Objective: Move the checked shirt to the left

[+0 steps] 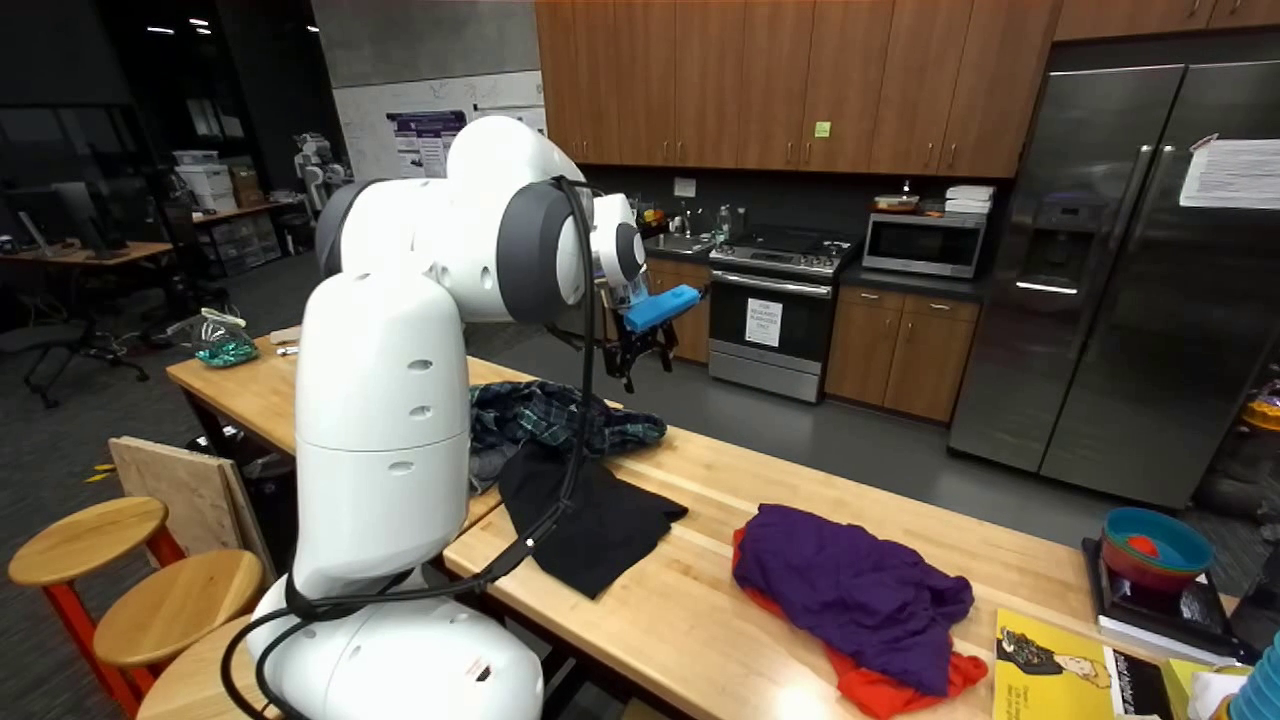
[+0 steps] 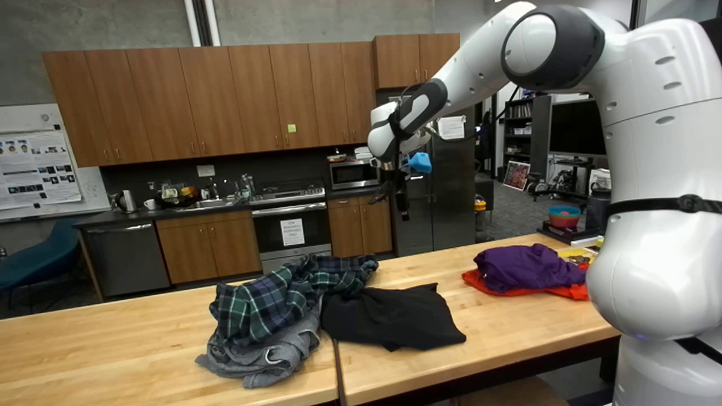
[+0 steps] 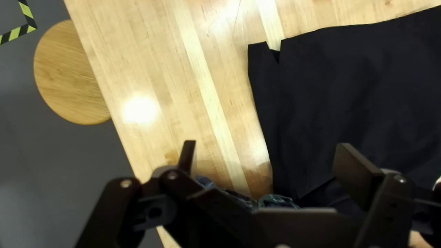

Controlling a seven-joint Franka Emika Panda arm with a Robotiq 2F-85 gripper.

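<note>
The checked shirt, dark green and navy plaid, lies crumpled on the wooden table in both exterior views [image 1: 560,412] [image 2: 262,307]. It lies partly on a grey garment [image 2: 282,349] and touches the black cloth [image 2: 395,316]. In the wrist view only a small part of the checked shirt [image 3: 275,199] shows behind the gripper's base. My gripper shows in both exterior views [image 1: 647,372] [image 2: 390,208], raised well above the table and apart from the shirt. In the wrist view the gripper's fingers [image 3: 267,148] are wide apart with nothing between them.
The black cloth [image 3: 344,103] lies flat beside the shirt. A purple garment [image 1: 850,590] on a red one [image 1: 870,690] lies further along the table [image 1: 700,610]. Bowls [image 1: 1160,545] and a yellow book [image 1: 1045,670] stand at that end. A stool [image 3: 69,75] is beside the table edge.
</note>
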